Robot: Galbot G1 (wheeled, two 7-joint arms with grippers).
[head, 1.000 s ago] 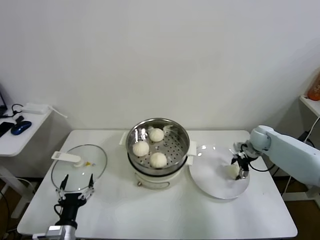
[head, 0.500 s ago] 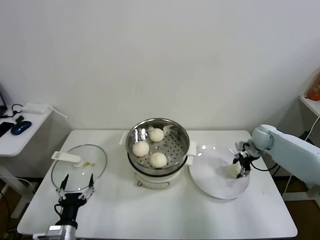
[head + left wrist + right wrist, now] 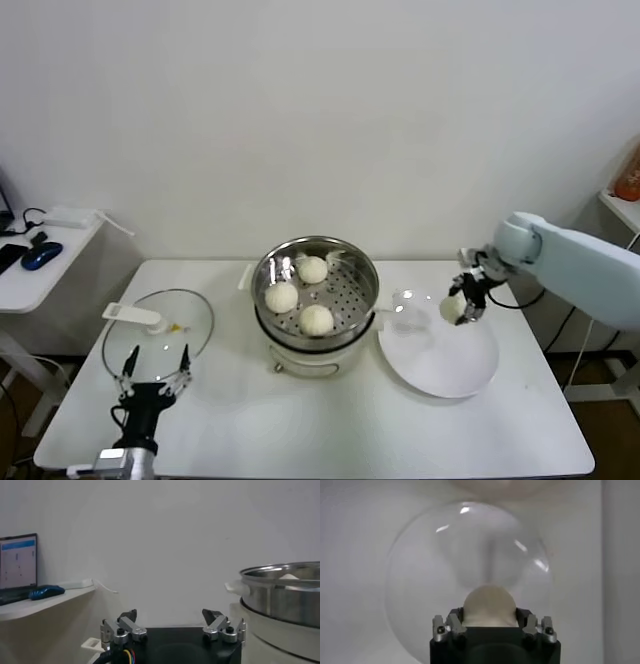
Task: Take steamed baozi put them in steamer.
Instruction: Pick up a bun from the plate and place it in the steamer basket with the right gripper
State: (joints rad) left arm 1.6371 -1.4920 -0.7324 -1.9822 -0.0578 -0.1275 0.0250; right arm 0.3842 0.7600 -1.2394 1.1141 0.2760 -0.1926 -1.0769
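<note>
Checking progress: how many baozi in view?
4. Three sit in the steamer: at and. The fourth is held by the right pincer above the plate.

white table (image 3: 300,420), steamer (image 3: 315,300), plate (image 3: 440,365), glass lid (image 3: 158,335)

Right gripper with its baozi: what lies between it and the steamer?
In the head view, only the plate's near edge and the steamer's white side handle lie between the right gripper, holding a baozi, and the basket.

The right gripper (image 3: 489,621) clamps a baozi (image 3: 489,605) above the white plate (image 3: 420,580) (glossy, round).
</note>
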